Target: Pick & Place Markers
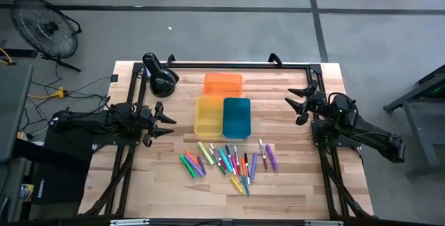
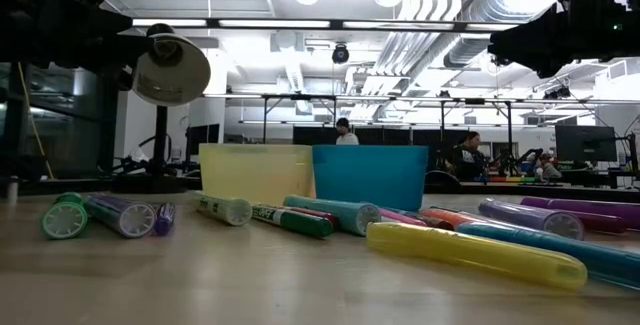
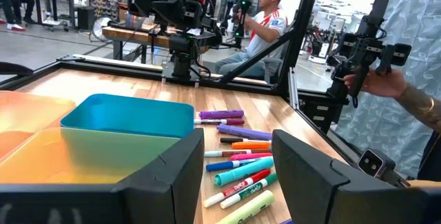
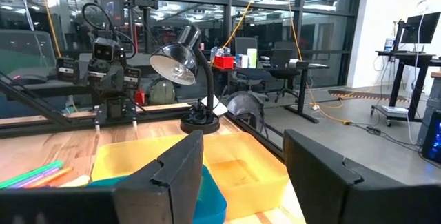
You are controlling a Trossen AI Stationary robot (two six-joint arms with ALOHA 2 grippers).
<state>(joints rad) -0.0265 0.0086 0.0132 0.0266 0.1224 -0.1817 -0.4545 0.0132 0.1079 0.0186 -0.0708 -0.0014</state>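
High view: markers (image 1: 227, 160) are seen scattered on the near worktop (image 1: 292, 184), long axes mostly near-to-far. Both end effectors, left (image 1: 165, 124) and right (image 1: 295, 105), are held open and empty; the left is judged nearer.

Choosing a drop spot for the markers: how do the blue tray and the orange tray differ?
The blue tray lies close to the markers; the orange tray sits farther back, near the desk lamp. The blue tray touches the yellow tray side by side, both running lengthwise toward the markers; the orange tray lies crosswise behind them. Both are rectangular, see-through plastic, and hold no markers.
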